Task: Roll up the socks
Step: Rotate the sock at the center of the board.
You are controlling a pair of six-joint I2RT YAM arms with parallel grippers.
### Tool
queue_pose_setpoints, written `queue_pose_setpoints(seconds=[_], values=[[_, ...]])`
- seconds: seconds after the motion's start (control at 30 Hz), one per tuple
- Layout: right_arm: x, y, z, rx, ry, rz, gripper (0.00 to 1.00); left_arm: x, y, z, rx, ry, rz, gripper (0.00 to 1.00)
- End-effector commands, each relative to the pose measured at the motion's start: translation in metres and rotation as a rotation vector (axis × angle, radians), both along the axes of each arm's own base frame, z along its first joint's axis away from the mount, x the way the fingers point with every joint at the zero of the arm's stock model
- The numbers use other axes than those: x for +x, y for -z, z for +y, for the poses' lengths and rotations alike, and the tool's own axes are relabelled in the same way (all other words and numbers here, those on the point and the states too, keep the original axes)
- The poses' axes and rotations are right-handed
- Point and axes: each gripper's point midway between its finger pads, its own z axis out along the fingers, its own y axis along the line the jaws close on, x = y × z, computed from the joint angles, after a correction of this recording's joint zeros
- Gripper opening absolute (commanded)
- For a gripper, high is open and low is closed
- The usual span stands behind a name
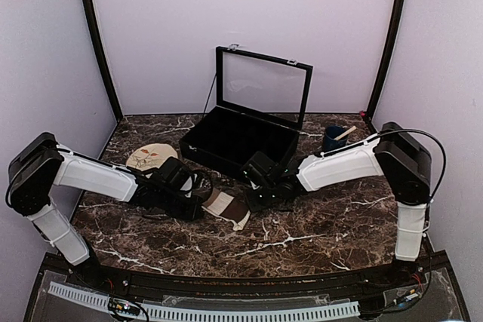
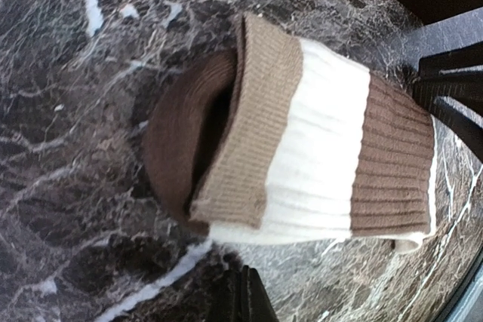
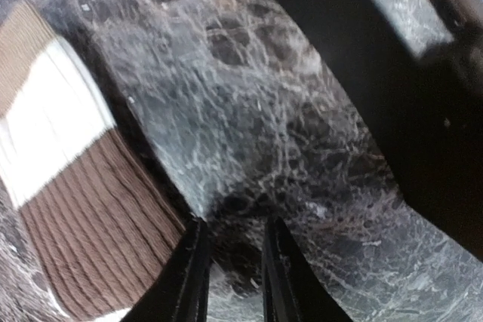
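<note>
Jaws of the left gripper (image 2: 243,286) are pressed together at the near edge of the cream-and-brown sock (image 2: 317,148); whether they nip fabric is unclear; the right gripper (image 3: 235,233) has its jaws slightly apart over bare table (image 3: 264,111), beside the sock; the overhead view shows the open black box (image 1: 234,141) and plate (image 1: 149,156) behind.

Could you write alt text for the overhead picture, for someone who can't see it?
A cream and brown sock lies on a marble table between the robot's left gripper, at its left end, and its right gripper, close on its right. Behind stand an open black case, a leaf-patterned plate and a blue cup.
</note>
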Motion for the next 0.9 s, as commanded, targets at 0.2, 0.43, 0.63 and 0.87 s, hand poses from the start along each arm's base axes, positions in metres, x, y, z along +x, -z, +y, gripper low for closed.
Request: queue_pose_setpoints(seconds=[0.2, 0.43, 0.63, 0.87], values=[[-0.031, 0.013, -0.013, 0.028, -0.006, 0.078, 0.24, 0.009, 0.013, 0.001, 0.092, 0.003, 0.007, 0.0], [-0.055, 0.007, -0.002, 0.049, -0.04, 0.09, 0.24, 0.016, 0.013, -0.001, 0.115, 0.013, -0.012, 0.0], [-0.075, 0.001, 0.013, 0.077, -0.062, 0.095, 0.24, 0.017, 0.014, 0.001, 0.133, 0.018, -0.02, 0.01], [-0.081, -0.007, 0.022, 0.083, -0.069, 0.081, 0.24, 0.016, 0.009, 0.011, 0.163, 0.003, -0.04, 0.04]])
